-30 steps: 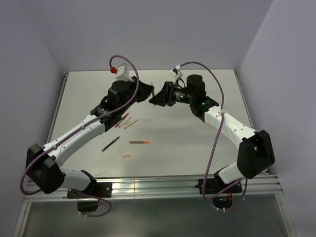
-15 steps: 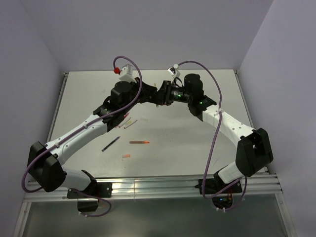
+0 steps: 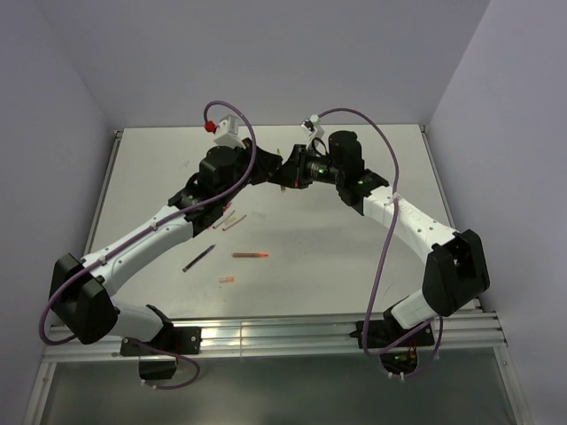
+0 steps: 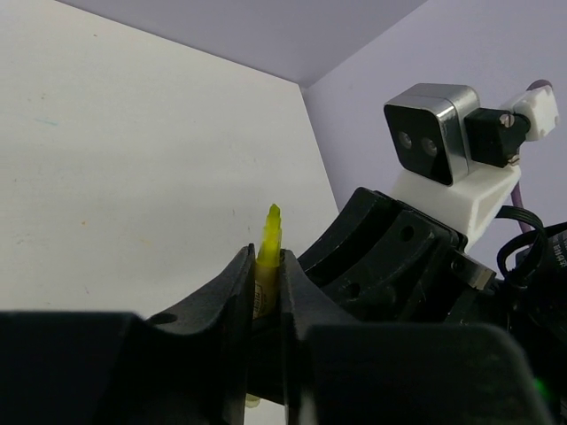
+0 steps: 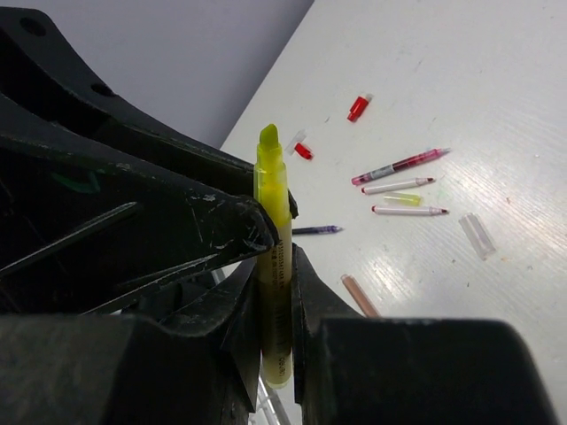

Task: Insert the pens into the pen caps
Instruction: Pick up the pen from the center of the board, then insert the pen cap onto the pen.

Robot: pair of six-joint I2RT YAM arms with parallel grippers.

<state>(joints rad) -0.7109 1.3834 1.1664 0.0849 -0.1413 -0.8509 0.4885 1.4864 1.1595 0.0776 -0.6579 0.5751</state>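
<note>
A yellow pen [image 5: 273, 177] stands upright between the jaws of my right gripper [image 5: 275, 266], its pointed tip up. My left gripper [image 4: 266, 258] is letting go of the same yellow pen [image 4: 268, 237]; one of the left gripper's fingers [image 5: 221, 221] is at the pen's upper part in the right wrist view. The two grippers meet in the air over the far middle of the table, left gripper [image 3: 271, 168] against right gripper [image 3: 286, 173]. On the table lie a dark red pen [image 5: 399, 166], two white pens [image 5: 399, 186], a yellow cap [image 5: 403, 199], red caps [image 5: 358, 108] and a clear cap [image 5: 477, 235].
An orange pen [image 3: 251, 255], a black pen [image 3: 198, 258] and a small orange cap [image 3: 228, 280] lie on the near part of the table [image 3: 354, 257]. A dark purple pen [image 5: 314, 230] and a brownish pen [image 5: 359, 295] lie below the grippers. Purple cables arch over both arms.
The two grippers, together a second ago, are still together over the far middle of the table. The left gripper is now letting go of the yellow pen held by the right one.
</note>
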